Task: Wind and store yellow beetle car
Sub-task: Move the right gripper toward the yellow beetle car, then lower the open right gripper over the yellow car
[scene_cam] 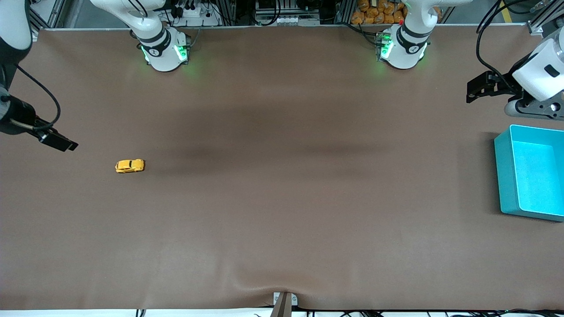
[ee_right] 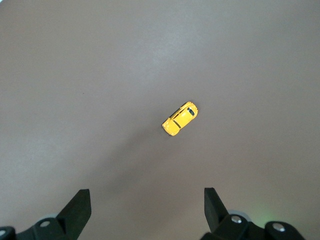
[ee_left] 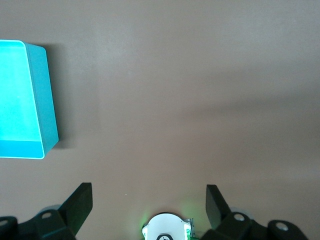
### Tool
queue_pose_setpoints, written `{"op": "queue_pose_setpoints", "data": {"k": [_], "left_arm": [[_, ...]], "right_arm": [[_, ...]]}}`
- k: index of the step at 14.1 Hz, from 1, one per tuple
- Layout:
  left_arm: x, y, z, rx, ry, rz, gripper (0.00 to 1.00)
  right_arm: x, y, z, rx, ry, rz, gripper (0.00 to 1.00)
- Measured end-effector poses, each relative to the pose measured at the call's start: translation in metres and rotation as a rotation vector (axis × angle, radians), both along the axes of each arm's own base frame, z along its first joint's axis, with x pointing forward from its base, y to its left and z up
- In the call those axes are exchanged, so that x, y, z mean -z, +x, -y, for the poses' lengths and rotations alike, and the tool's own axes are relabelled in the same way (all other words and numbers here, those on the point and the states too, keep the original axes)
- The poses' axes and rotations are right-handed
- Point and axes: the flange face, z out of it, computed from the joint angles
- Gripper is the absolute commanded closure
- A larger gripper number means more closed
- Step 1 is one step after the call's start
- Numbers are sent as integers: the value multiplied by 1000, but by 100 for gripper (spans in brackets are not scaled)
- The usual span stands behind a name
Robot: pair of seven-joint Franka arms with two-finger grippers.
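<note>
The yellow beetle car [scene_cam: 130,166] stands on its wheels on the brown table mat, toward the right arm's end; the right wrist view shows the car [ee_right: 180,119] too. My right gripper [scene_cam: 61,141] hangs high over that end of the mat, off to the side of the car, open and empty [ee_right: 147,200]. My left gripper [scene_cam: 478,90] is raised over the left arm's end, beside the teal bin [scene_cam: 502,176], open with nothing between its fingers [ee_left: 148,197]. The bin [ee_left: 42,95] looks empty where I can see into it.
Both arm bases [scene_cam: 164,50] [scene_cam: 402,49] stand along the table edge farthest from the front camera. A small metal mount [scene_cam: 284,301] sits at the nearest edge of the brown mat [scene_cam: 282,176]. The teal bin runs out of the front view.
</note>
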Motion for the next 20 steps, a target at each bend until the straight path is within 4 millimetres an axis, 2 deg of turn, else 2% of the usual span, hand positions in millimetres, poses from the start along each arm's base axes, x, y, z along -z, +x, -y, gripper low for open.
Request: {"op": "queue_pose_setpoints", "data": {"k": [5, 7, 12, 15, 17, 20], "left_arm": [[0, 0, 1, 1, 0, 0, 0], [0, 0, 2, 2, 0, 0, 0], [0, 0, 2, 3, -1, -1, 0], [1, 0, 2, 3, -1, -2, 0], [1, 0, 2, 3, -1, -2, 0], [1, 0, 2, 4, -1, -3, 0]], "right_arm": [[8, 1, 18, 63, -4, -20, 0], [22, 6, 16, 148, -14, -45, 0], [56, 13, 12, 209, -10, -107, 0], [84, 17, 13, 427, -34, -125, 0], [116, 20, 12, 568, -53, -111, 0], [147, 14, 10, 641, -66, -117, 0]]}}
